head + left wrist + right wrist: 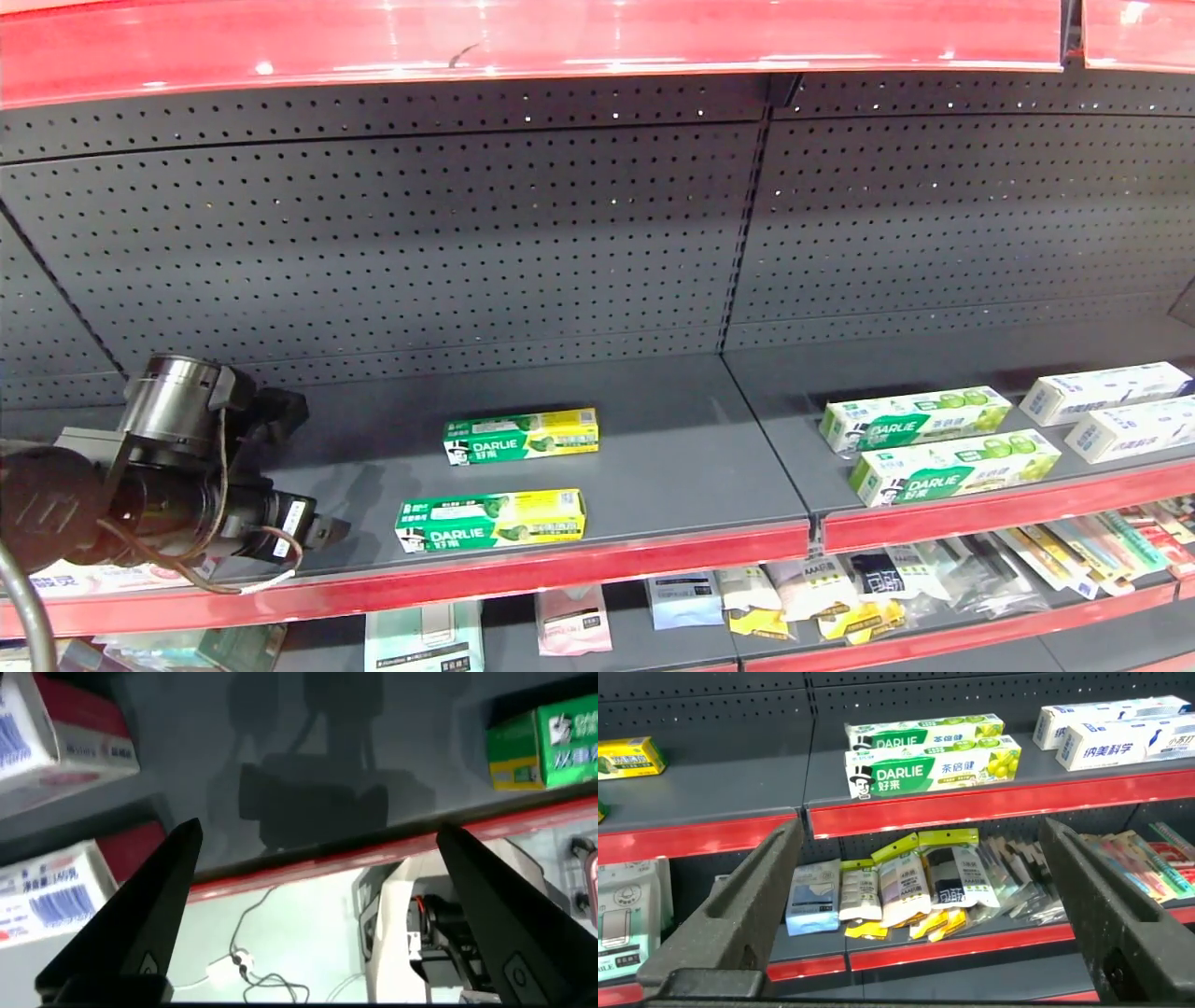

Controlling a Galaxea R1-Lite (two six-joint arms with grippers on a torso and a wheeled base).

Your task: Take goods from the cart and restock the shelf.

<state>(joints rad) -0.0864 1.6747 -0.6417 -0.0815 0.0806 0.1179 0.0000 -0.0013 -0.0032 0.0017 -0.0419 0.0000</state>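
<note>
Toothpaste boxes (492, 520) lie mid-left on the shelf (672, 439), near its front. My left claw (318, 831) gapes empty over the red lip (392, 845). My right claw (922, 826) is also apart, out in front of the shelf. A careless swing could sweep them off.

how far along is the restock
Done: two green boxes lie on the shelf, with pale boxes in the right bay. In hand: nothing; left gripper and right gripper are open and empty. Left: much of the shelf is bare.

The left arm (168, 485) hides most of a white box (65, 581); the left wrist view's edge crops a green box (547, 747).
</note>
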